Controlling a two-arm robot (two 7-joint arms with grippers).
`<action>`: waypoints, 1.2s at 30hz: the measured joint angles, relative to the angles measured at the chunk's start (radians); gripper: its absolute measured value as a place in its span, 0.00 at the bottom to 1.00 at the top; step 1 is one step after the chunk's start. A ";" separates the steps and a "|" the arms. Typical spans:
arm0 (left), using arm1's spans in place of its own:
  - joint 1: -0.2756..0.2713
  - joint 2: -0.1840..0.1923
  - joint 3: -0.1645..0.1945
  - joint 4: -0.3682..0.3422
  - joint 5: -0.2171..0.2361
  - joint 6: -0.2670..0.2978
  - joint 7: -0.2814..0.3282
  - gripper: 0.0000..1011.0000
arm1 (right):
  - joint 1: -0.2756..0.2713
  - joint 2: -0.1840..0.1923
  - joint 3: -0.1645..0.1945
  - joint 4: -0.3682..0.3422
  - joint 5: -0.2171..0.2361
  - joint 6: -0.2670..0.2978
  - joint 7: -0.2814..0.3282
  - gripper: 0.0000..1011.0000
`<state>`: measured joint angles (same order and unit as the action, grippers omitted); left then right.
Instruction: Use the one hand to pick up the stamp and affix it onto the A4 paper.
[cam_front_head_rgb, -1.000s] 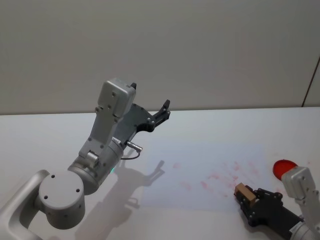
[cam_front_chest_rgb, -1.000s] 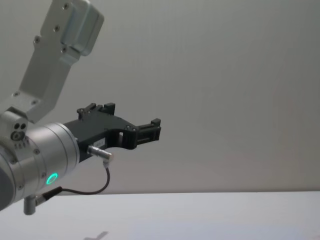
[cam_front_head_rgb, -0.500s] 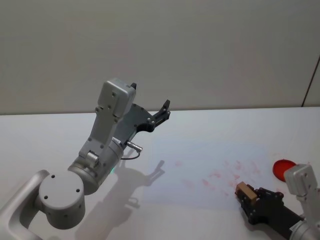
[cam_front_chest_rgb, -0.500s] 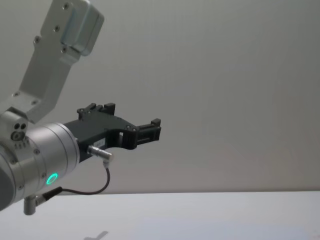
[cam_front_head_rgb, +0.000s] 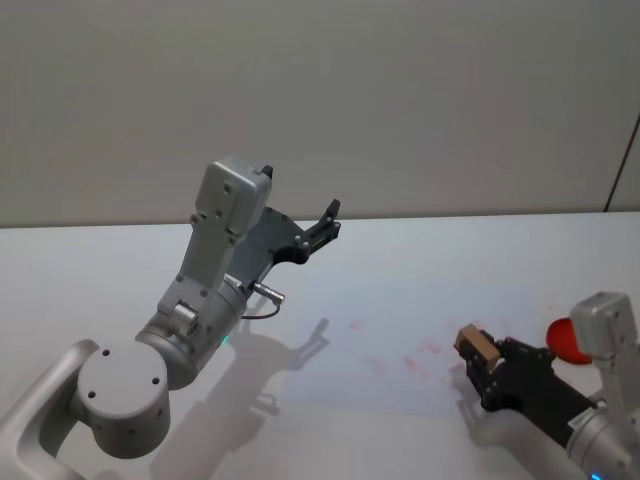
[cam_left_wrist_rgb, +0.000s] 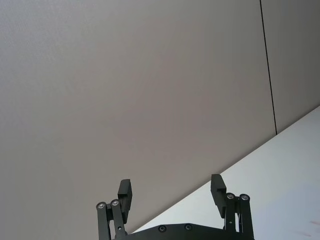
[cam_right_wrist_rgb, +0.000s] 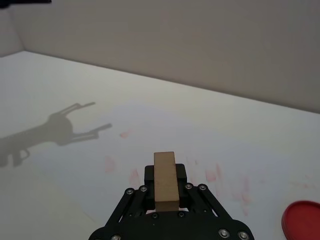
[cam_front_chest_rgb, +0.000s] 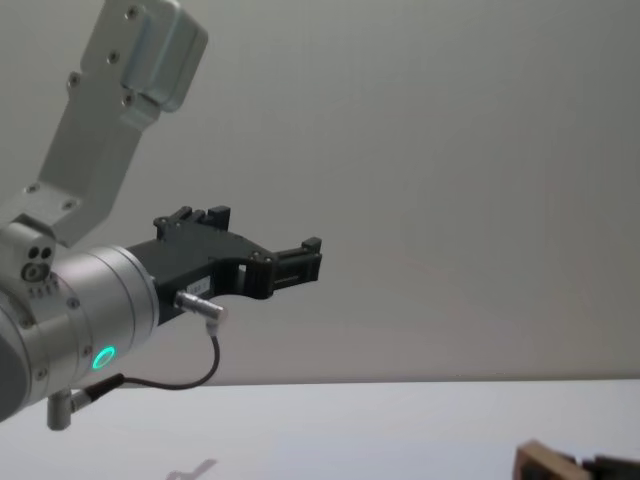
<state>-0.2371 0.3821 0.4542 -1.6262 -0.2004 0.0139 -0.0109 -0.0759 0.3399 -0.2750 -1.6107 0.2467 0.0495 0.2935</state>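
My right gripper (cam_front_head_rgb: 480, 358) is shut on the stamp (cam_front_head_rgb: 477, 346), a light-brown wooden block that sticks out past its black fingers. It hangs over the near right part of the A4 paper (cam_front_head_rgb: 390, 325), which carries several faint red marks. In the right wrist view the stamp (cam_right_wrist_rgb: 165, 181) stands clamped between the jaws above the paper (cam_right_wrist_rgb: 165, 125). The stamp (cam_front_chest_rgb: 545, 465) also peeks in at the lower right of the chest view. My left gripper (cam_front_head_rgb: 325, 225) is parked high at the left, open (cam_left_wrist_rgb: 171, 192) and holding nothing.
A round red ink pad (cam_front_head_rgb: 560, 338) lies on the white table just right of the paper, also in the right wrist view (cam_right_wrist_rgb: 302, 225). The left arm's silver body (cam_front_head_rgb: 190, 320) fills the near left. A grey wall stands behind the table.
My right gripper has risen with the stamp, up off the paper, and now enters the chest view. The left arm has not moved.
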 joint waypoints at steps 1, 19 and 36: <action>0.000 0.000 0.000 0.000 0.000 0.000 0.000 0.99 | 0.002 -0.002 0.000 -0.004 0.001 -0.002 0.000 0.22; 0.000 0.000 0.000 0.000 0.000 0.000 0.000 0.99 | 0.018 0.018 0.031 -0.039 0.021 -0.050 -0.007 0.22; 0.000 0.000 0.000 0.000 0.000 0.000 0.000 0.99 | -0.026 0.089 0.090 -0.019 0.056 -0.087 -0.041 0.22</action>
<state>-0.2371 0.3821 0.4542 -1.6262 -0.2004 0.0139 -0.0109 -0.1016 0.4292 -0.1855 -1.6302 0.3022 -0.0376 0.2524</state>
